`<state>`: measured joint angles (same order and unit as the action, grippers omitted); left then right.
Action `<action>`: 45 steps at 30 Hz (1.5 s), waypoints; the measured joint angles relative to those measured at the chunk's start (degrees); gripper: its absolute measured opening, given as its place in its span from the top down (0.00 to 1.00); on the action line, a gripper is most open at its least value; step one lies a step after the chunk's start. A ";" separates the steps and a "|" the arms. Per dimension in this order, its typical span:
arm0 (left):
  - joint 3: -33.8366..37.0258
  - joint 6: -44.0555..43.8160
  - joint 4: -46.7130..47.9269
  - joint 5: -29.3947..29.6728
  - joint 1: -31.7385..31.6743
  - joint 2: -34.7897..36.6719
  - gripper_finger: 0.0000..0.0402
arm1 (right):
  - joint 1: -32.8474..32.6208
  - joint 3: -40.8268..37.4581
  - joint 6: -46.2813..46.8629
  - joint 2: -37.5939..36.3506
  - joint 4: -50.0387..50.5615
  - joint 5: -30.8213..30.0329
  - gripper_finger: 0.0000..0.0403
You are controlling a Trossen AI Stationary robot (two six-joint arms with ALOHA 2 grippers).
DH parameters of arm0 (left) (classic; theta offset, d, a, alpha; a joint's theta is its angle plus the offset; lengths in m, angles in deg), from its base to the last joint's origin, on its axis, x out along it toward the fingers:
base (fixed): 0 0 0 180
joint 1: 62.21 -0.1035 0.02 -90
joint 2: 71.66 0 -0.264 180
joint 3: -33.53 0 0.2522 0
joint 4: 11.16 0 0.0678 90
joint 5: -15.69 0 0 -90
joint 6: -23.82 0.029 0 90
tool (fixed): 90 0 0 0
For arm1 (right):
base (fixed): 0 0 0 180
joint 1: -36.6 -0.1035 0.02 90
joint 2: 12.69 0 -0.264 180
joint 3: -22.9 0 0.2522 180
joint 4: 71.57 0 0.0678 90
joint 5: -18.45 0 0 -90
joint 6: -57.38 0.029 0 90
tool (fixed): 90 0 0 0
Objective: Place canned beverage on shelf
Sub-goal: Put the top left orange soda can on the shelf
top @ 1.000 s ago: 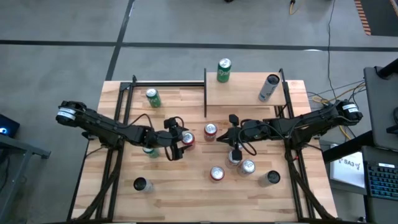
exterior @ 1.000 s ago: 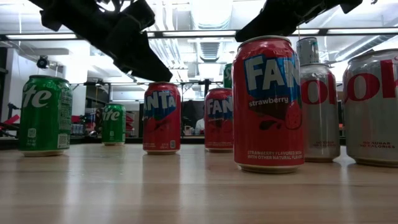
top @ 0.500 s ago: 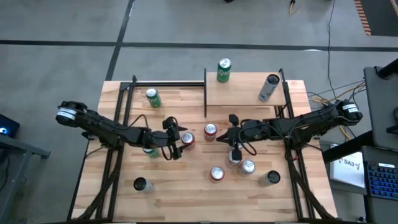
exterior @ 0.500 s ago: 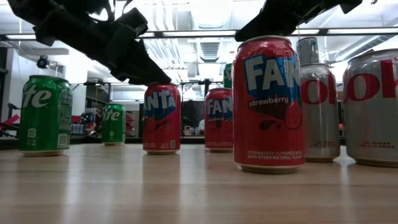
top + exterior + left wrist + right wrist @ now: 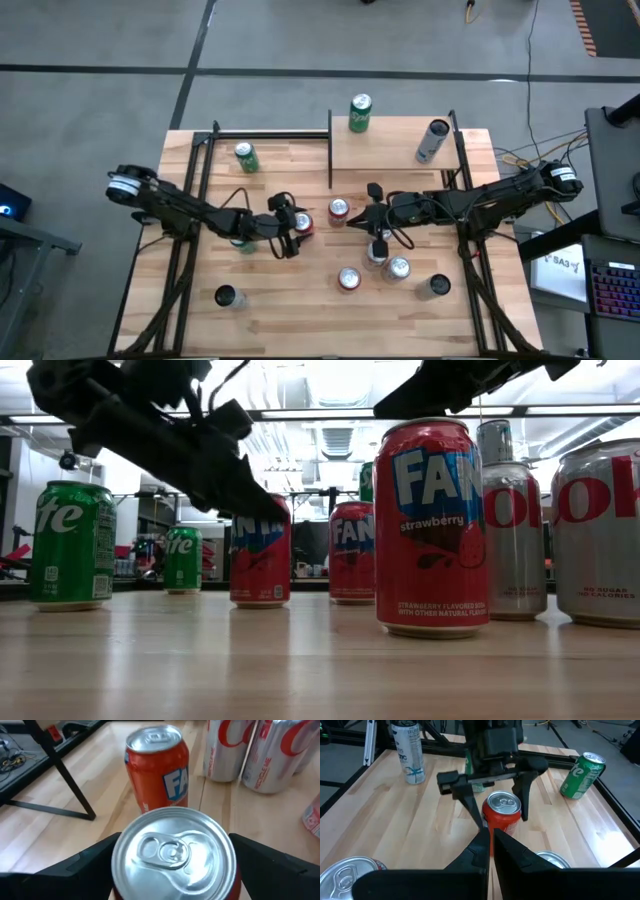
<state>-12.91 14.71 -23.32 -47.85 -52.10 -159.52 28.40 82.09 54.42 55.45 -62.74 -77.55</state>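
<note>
In the centre of the high view, the left gripper (image 5: 291, 228) stands with released jaws around a red Fanta aluminium can (image 5: 174, 854), ready to grasp it. The right gripper (image 5: 490, 838) waits clenched and empty. The small light wooden shelf (image 5: 392, 150) sits at upper centre, already carrying two cans

Robotics lab, concrete floor (image 5: 300, 40), ceiling ducts (image 5: 330, 430), desk w/ keyboard (image 5: 612, 290)
</note>
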 joint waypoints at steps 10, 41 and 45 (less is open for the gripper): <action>0.06 -1.22 -1.00 0.50 -0.11 -1.77 0.15 | 0.00 0.00 -0.01 0.00 0.08 0.01 0.97; -14.94 3.89 15.36 4.72 -0.58 15.36 0.30 | 0.00 2.41 5.20 -4.21 4.71 -0.07 0.97; -21.03 6.89 16.14 4.77 -2.28 12.43 0.30 | 0.00 4.65 8.44 -7.41 12.03 -0.13 0.97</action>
<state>-33.94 21.60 -7.18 -43.08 -54.37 -147.09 28.40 86.74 62.85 48.04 -50.71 -77.68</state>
